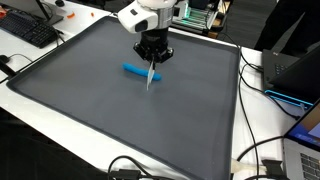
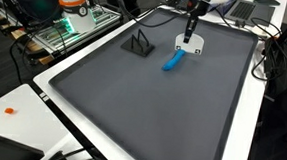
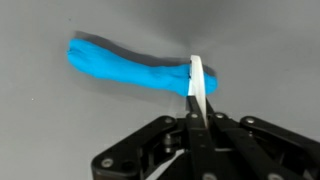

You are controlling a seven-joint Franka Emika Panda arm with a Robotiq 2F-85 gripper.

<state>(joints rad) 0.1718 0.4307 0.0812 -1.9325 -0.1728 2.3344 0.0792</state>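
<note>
Toward the far edge of the tabletop, I am holding the gripper [image 1: 152, 61] clenched on a broad, flat white piece [image 1: 150, 78], which is hanging upright at one end of the blue roll [image 1: 134, 70] lying on the grey mat [image 1: 90, 115].

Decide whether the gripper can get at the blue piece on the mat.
Probably yes: the gripper hangs right over the blue piece, nothing between them except the flat white piece its jaws clamp.
</note>
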